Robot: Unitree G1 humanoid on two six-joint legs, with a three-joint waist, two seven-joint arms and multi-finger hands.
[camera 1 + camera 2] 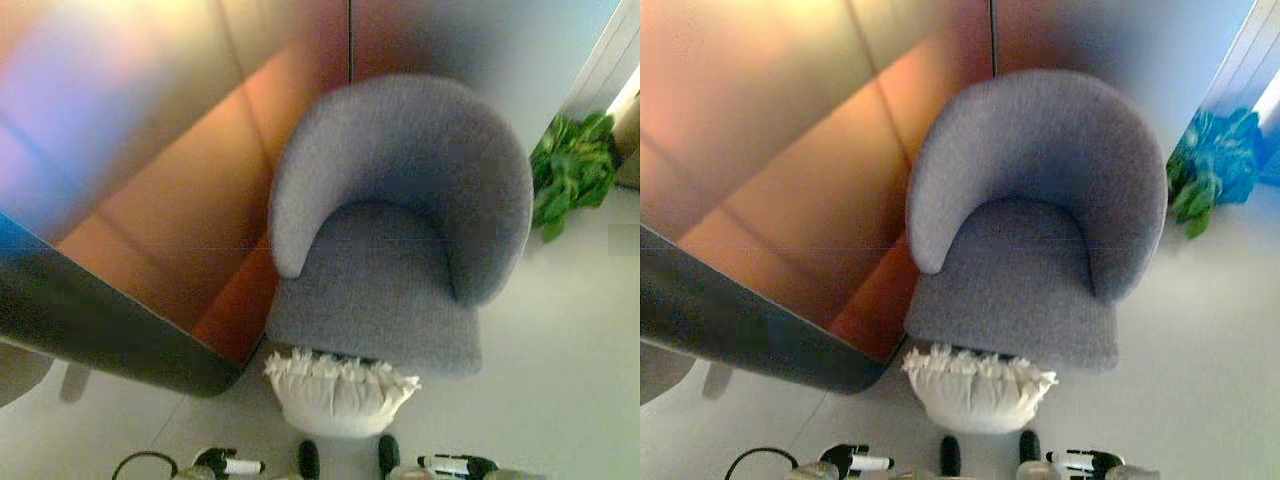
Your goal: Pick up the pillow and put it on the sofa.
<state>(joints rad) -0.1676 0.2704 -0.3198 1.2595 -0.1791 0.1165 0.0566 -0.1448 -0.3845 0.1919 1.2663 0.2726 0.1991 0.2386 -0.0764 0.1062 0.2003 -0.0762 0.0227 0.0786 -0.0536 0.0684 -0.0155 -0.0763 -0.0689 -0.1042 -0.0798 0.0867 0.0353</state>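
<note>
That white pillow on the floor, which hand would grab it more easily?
Neither clearly. The frilled white pillow lies on the floor against the grey armchair's front, midway between the left hand and right hand, both low at the view's bottom edge. Probably both hands together.

Left hand (228,464) low at the bottom edge, left of centre; dark with a white-tipped finger pointing inward, only partly in view. Right hand (455,465) low at the bottom edge, right of centre; likewise partly cropped; finger state unclear for both.

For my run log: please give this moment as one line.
pillow: on floor against sofa front | left hand, right hand: low, apart from pillow
</note>
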